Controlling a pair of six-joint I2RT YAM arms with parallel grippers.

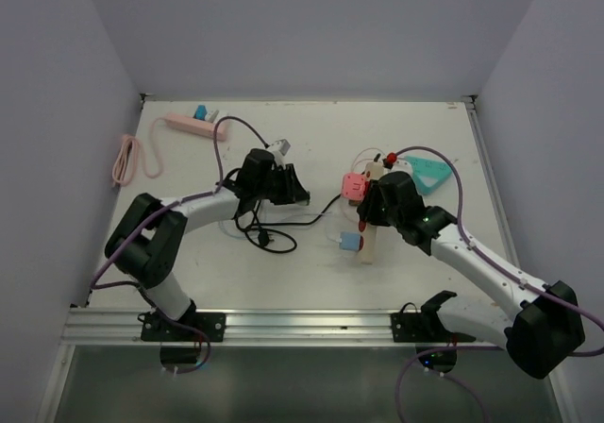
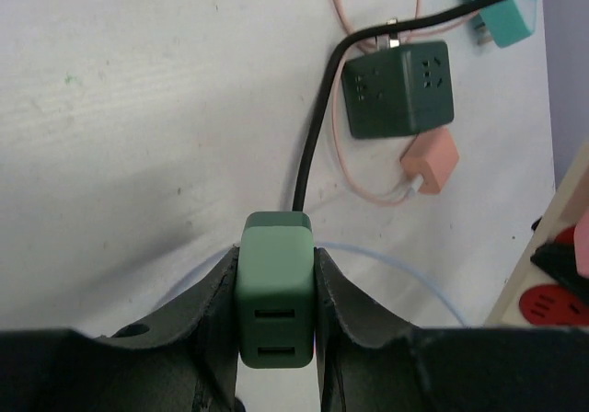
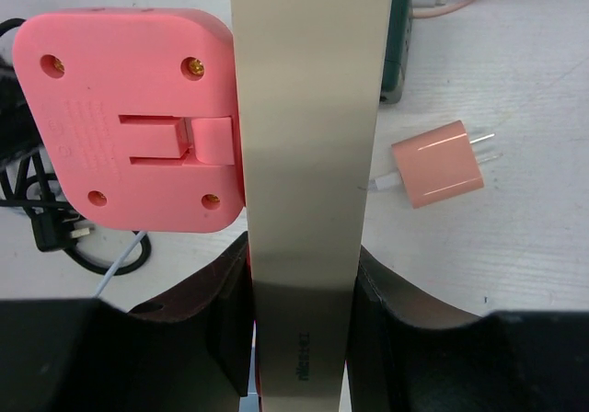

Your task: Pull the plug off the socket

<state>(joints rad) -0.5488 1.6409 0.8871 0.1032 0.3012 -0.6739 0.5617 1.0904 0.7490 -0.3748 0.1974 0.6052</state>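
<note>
Currently the left gripper [image 1: 296,194] is pressed onto a light green plug [image 2: 275,292], one finger on each side, holding it over the table [image 2: 138,108]. A black cable [image 2: 313,145] runs from behind it toward a dark green cube socket [image 2: 398,90], which sits well apart. The plug's prongs are hidden, but it seems free of any socket in view. The pull looks done, so what may remain is setting it down and letting go. The right gripper [image 3: 299,283] clamps a pale flat strip [image 3: 308,108], with a pink block [image 3: 129,118] touching the strip's side. A pink adapter [image 3: 437,165] lies loose nearby.
</note>
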